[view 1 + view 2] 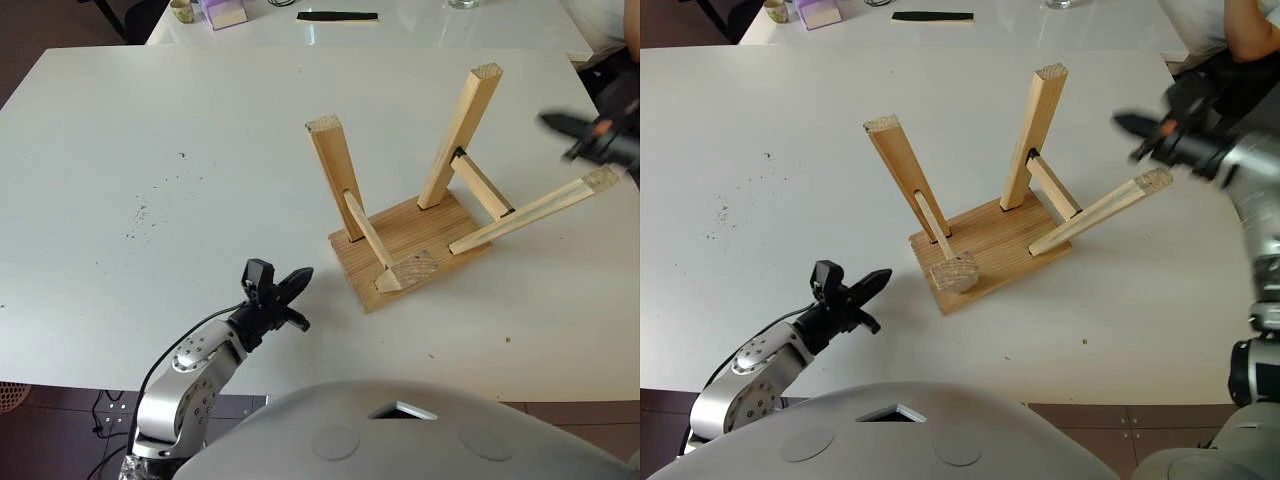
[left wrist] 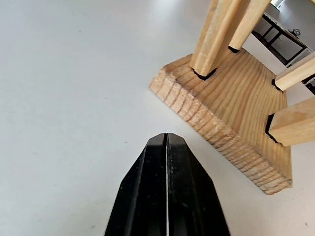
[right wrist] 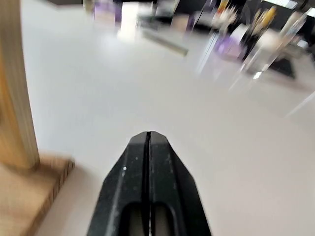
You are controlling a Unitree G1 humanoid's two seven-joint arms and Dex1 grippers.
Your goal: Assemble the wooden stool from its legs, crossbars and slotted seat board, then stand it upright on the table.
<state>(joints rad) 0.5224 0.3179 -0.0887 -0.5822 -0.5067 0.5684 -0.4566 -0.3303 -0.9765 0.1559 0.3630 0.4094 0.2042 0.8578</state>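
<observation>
Head views: the stool (image 1: 462,130) sits inverted on its seat board (image 1: 415,232) on the desk (image 1: 150,150), the left end effector (image 1: 298,280) near the board and the right end effector (image 1: 1132,123) above a leaning leg (image 1: 1095,213). Left wrist view: the end effector is pinched closed and empty beside the board. Right wrist view: likewise closed and empty.

No readable text, label, number or sign anywhere

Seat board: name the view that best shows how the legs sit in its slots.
The left wrist view: the seat board lies close, and the dark slot around the nearest leg is plain. Both eye views give the whole upturned stool, slots small. The right wrist view catches a board corner beside one leg.
</observation>
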